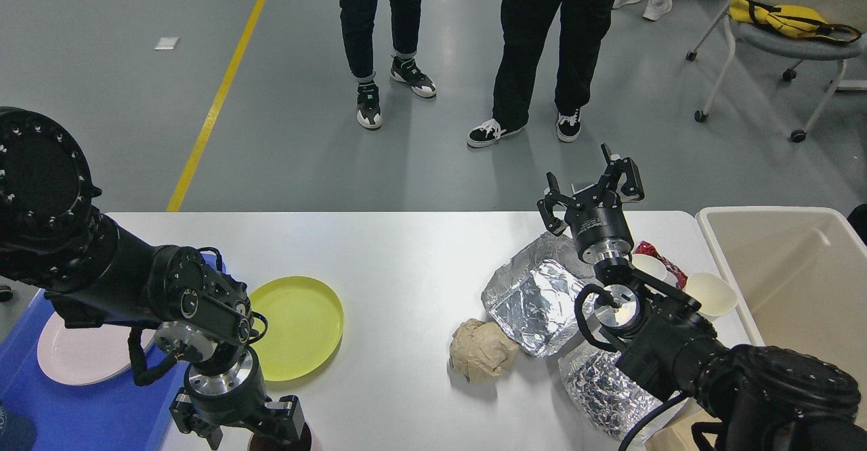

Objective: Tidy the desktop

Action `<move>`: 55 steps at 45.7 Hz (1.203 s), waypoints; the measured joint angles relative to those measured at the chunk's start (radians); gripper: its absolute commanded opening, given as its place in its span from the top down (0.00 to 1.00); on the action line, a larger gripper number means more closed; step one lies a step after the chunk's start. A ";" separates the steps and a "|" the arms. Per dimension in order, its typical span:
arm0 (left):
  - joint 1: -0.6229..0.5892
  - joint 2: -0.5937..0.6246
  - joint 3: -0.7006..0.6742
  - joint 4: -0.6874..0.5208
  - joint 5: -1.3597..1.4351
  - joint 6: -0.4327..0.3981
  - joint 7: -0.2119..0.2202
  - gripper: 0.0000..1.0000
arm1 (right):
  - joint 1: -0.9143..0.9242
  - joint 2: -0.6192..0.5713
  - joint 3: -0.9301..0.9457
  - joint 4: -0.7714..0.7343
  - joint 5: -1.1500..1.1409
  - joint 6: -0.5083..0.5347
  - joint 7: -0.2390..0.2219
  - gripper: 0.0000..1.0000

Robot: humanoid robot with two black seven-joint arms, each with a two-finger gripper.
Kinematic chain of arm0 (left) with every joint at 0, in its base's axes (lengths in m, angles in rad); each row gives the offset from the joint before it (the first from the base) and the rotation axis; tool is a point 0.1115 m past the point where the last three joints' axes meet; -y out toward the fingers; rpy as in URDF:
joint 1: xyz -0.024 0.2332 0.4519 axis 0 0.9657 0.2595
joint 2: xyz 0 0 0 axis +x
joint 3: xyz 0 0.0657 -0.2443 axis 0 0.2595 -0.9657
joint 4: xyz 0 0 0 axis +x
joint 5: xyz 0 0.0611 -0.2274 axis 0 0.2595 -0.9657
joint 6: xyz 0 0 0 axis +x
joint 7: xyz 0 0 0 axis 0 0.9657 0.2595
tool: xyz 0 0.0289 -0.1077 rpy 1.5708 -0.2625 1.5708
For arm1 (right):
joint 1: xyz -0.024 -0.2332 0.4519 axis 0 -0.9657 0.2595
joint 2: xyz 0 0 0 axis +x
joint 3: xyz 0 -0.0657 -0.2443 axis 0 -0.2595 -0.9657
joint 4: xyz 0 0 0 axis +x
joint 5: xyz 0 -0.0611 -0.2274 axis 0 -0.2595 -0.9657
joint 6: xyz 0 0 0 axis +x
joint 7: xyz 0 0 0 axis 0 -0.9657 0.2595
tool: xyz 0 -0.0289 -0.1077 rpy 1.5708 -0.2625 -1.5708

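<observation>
Left hand (pixel 234 427), spread wide, is seen over the white rectangular tabletop's (pixel 406 261) near edge; right hand (pixel 590 190), spread wide, over far edge.

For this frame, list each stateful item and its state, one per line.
Left gripper: open, low over a dark red cup.
Right gripper: open, holding nothing, raised.
Round yellow plastic plate: flat on the white desktop, nothing on it.
Pale pink plate: lying in the blue plastic tray.
Silver foil tray: crumpled.
Brown paper wad: crumpled.
Beige plastic bin: nothing seen inside.
</observation>
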 measured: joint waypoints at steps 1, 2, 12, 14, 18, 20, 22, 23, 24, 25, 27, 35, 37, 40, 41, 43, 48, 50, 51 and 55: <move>0.003 0.000 0.000 0.000 0.000 0.003 0.000 0.10 | 0.000 0.000 0.000 0.000 0.000 0.000 0.000 0.00; 0.006 0.000 0.000 0.000 0.000 0.007 0.000 0.10 | 0.000 0.000 0.000 0.000 0.000 0.000 0.000 0.00; 0.044 -0.019 0.001 0.001 0.000 0.091 -0.001 0.10 | 0.000 0.000 0.000 0.000 -0.001 0.000 0.000 0.00; 0.052 -0.025 0.000 0.001 0.000 0.099 -0.001 0.10 | 0.000 0.000 0.000 0.000 -0.001 0.000 0.000 0.00; 0.061 -0.035 -0.001 0.001 0.000 0.106 -0.001 0.10 | 0.000 0.000 0.000 0.000 -0.001 0.000 0.000 0.00; 0.066 -0.038 -0.002 0.001 0.000 0.107 -0.001 0.10 | 0.000 0.000 0.000 0.000 -0.001 0.000 0.000 0.00; 0.072 -0.041 -0.004 0.002 0.000 0.108 -0.001 0.10 | 0.000 0.000 0.000 0.000 -0.001 0.000 0.000 0.00; 0.074 -0.042 -0.005 0.002 0.000 0.109 -0.001 0.10 | 0.000 0.000 0.000 0.000 -0.001 0.000 0.000 0.00; 0.076 -0.044 -0.006 0.002 0.000 0.110 -0.001 0.10 | 0.000 0.000 0.000 0.000 -0.001 0.000 0.000 0.00; 0.078 -0.045 -0.007 0.002 0.000 0.111 0.000 0.10 | 0.000 0.000 0.000 0.000 -0.001 0.000 0.000 0.00; 0.080 -0.046 -0.007 0.003 0.000 0.114 0.000 0.10 | 0.000 0.000 0.000 0.000 -0.001 0.000 0.000 0.00; 0.088 -0.053 -0.008 0.003 0.000 0.124 0.008 0.10 | 0.000 0.000 0.000 0.000 0.000 0.000 0.000 0.00; 0.091 -0.053 -0.008 0.003 0.001 0.127 0.014 0.10 | 0.000 0.000 0.000 0.000 0.000 0.000 0.000 0.00; 0.096 -0.054 -0.006 0.003 0.001 0.136 0.022 0.10 | 0.000 0.000 0.000 0.000 0.000 0.000 0.000 0.00; 0.098 -0.054 -0.005 0.003 0.002 0.140 0.023 0.11 | 0.000 0.000 0.000 0.000 0.000 0.000 0.000 0.00; 0.101 -0.055 -0.003 0.003 0.002 0.150 0.026 0.12 | 0.000 0.000 0.000 0.000 0.000 0.000 0.000 0.00; 0.104 -0.055 0.001 0.003 0.003 0.164 0.029 0.15 | 0.000 0.000 0.000 0.000 0.000 0.000 0.000 0.00; 0.104 -0.055 0.002 0.003 0.003 0.167 0.034 0.19 | 0.000 0.000 0.000 0.000 0.000 0.000 0.000 0.00; 0.104 -0.055 0.002 0.003 0.003 0.168 0.037 0.21 | 0.000 0.000 0.000 0.000 0.000 0.000 0.000 0.00; 0.108 -0.055 0.003 0.003 0.003 0.172 0.051 0.30 | 0.000 0.000 0.000 0.000 0.000 0.000 0.000 0.00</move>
